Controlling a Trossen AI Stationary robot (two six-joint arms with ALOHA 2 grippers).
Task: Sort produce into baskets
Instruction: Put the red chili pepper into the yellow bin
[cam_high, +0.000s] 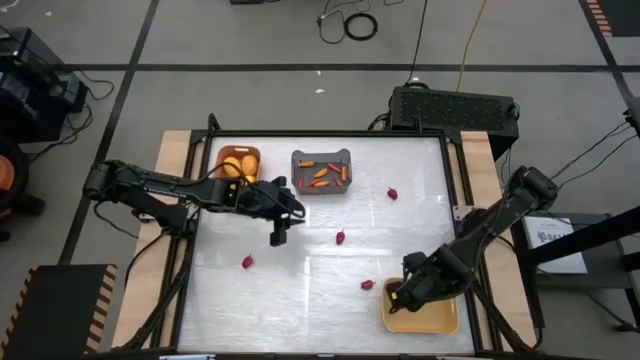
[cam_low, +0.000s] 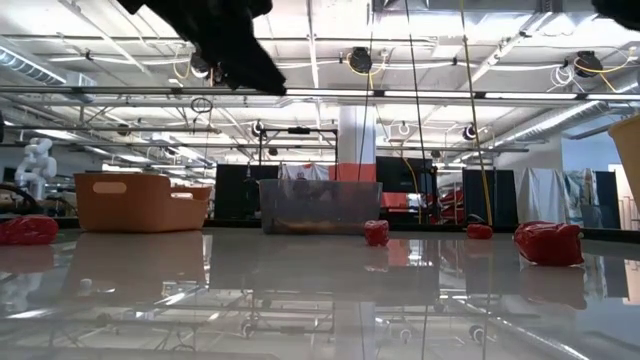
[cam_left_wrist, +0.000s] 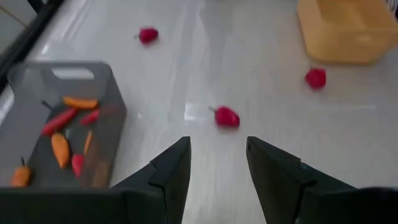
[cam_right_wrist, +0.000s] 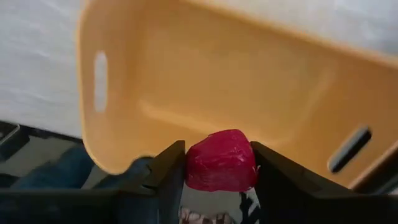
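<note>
My right gripper (cam_high: 398, 292) is over the pale yellow basket (cam_high: 420, 310) at the table's near right, shut on a dark-red berry (cam_right_wrist: 221, 160). My left gripper (cam_high: 292, 210) is open and empty above the table's middle left, just near of the dark grey basket (cam_high: 322, 170), which holds orange-red peppers (cam_left_wrist: 62, 134). A berry (cam_left_wrist: 227, 116) lies on the table ahead of its fingers. The orange-brown basket (cam_high: 240, 162) holds yellow-orange fruits. Other berries lie on the table: one to the far right (cam_high: 392, 194), one to the near left (cam_high: 247, 262) and one beside the yellow basket (cam_high: 368, 285). My right gripper pinches the berry by its two opposite sides (cam_right_wrist: 193, 163) between its two fingers. The berry is lifted clear, above the inside of the pale yellow basket (cam_right_wrist: 205, 81).
The three baskets stand on the white table top: two at the far edge, one at the near right corner. Open table lies between them, dotted with the loose berries. A black box (cam_high: 455, 105) stands behind the table's far edge.
</note>
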